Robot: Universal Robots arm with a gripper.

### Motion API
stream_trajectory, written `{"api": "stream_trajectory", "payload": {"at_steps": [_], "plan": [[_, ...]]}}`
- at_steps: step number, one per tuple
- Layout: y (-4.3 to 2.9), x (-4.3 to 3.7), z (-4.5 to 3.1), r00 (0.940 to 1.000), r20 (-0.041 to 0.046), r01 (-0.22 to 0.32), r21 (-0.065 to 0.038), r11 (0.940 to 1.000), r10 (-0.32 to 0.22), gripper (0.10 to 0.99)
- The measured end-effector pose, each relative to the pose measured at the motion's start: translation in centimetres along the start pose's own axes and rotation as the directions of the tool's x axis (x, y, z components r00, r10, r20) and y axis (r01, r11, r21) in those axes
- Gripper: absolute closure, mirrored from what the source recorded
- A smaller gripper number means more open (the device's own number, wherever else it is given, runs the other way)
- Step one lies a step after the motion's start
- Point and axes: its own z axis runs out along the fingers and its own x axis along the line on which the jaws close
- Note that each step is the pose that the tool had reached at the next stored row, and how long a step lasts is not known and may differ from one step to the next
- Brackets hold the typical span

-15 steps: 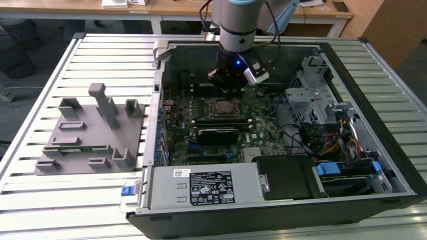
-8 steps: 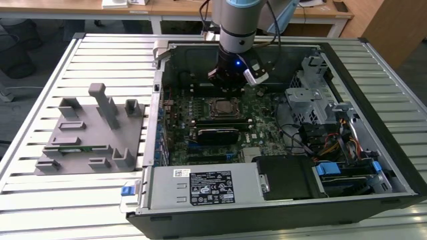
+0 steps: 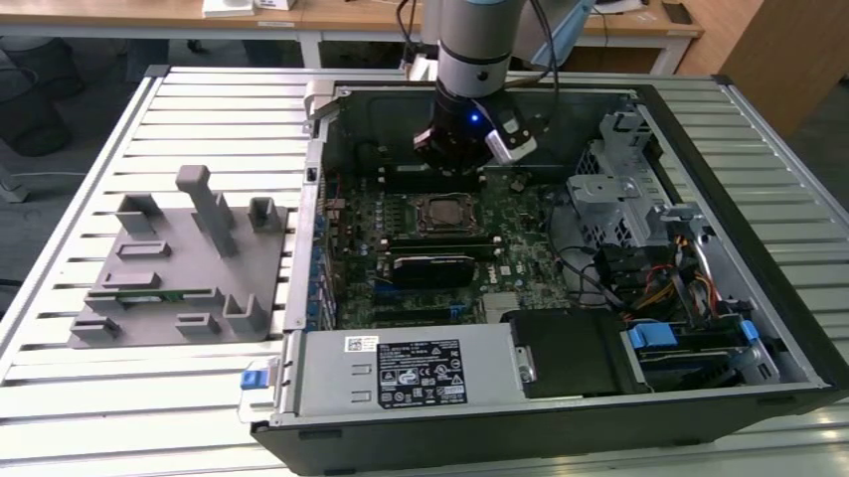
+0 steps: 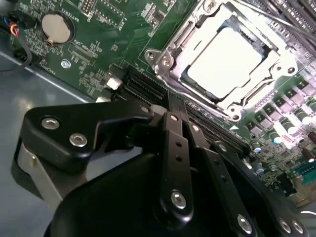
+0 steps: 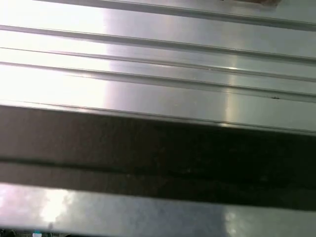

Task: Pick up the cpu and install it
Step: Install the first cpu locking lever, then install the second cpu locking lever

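Observation:
The cpu [image 4: 224, 61], a silvery-white square, lies flat inside the metal socket frame [image 4: 165, 61] on the green motherboard. In the exterior view the cpu [image 3: 440, 213] sits in the socket at the middle of the open computer case. My gripper [image 3: 448, 171] hangs just above and behind the socket, apart from the chip. In the second wrist view the black fingers [image 4: 172, 143] run side by side and the gripper [image 4: 175, 98] is shut with nothing held, its tip over the memory slots beside the socket.
Case walls [image 3: 318, 199] ring the motherboard, with a drive cage [image 3: 617, 194] and cables toward the exterior view's right and the power supply [image 3: 398, 363] in front. A grey fixture [image 3: 179, 268] holding a green memory stick [image 3: 153, 293] stands on the ribbed table [image 5: 158, 44].

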Motion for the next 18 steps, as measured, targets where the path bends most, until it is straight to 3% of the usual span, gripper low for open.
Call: {"api": "stream_trajectory", "payload": {"at_steps": [18], "plan": [[-0.70,0.04,-0.03,1.0000,0.0000,0.000,0.000,1.0000,0.000,0.980]]}}
